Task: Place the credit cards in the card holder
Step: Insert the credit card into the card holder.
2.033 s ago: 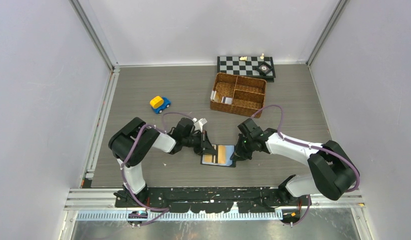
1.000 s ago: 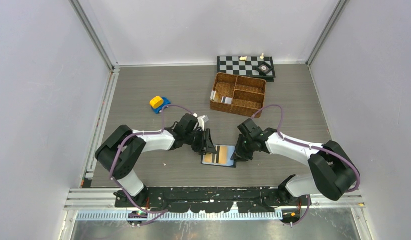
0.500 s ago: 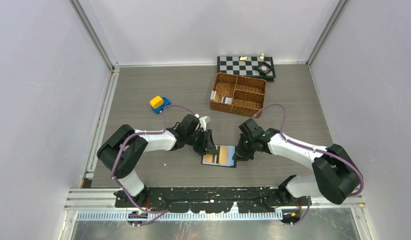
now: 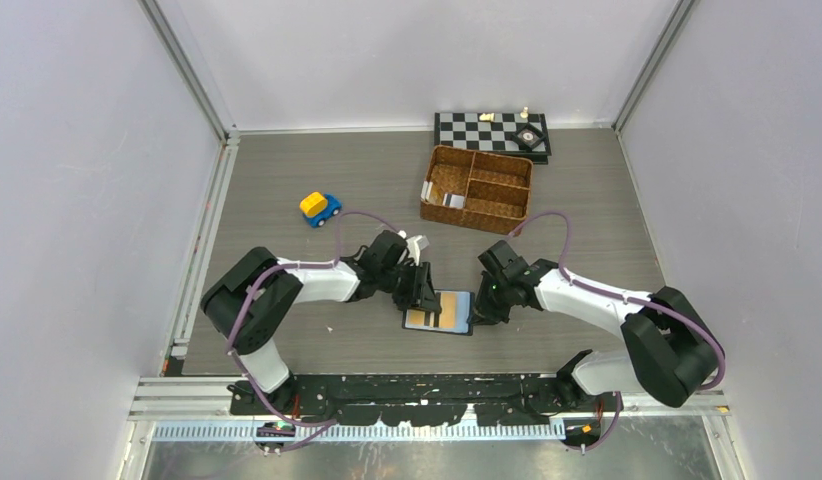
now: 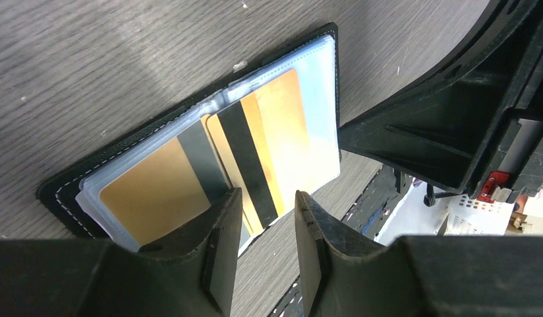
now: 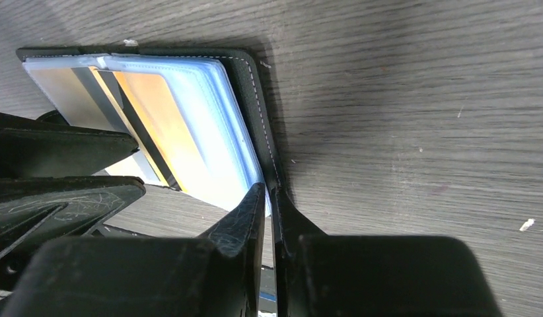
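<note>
The card holder (image 4: 439, 312), a black bifold wallet, lies open on the table between both arms. Its clear sleeves (image 5: 318, 112) hold a tan-orange credit card (image 5: 156, 191). A second tan-orange card with a black stripe (image 5: 255, 145) lies partly in the other sleeve, its end sticking out. My left gripper (image 5: 267, 198) is open, its fingers (image 5: 222, 238) astride that protruding end. My right gripper (image 6: 267, 190) is closed to a thin slit on the wallet's black right edge (image 6: 255, 99). More cards (image 4: 439, 197), white and grey, stand in the basket.
A brown wicker divided basket (image 4: 472, 215) sits at the back right. Behind it lies a checkered board (image 4: 482, 130) with a few pieces. A yellow and blue toy car (image 4: 319, 207) stands to the back left. Metal rails run along the table's left and near edges.
My left gripper has stayed over the wallet's left half. The right gripper's jaws have stayed shut at the wallet's right edge. The wallet has stayed put.
</note>
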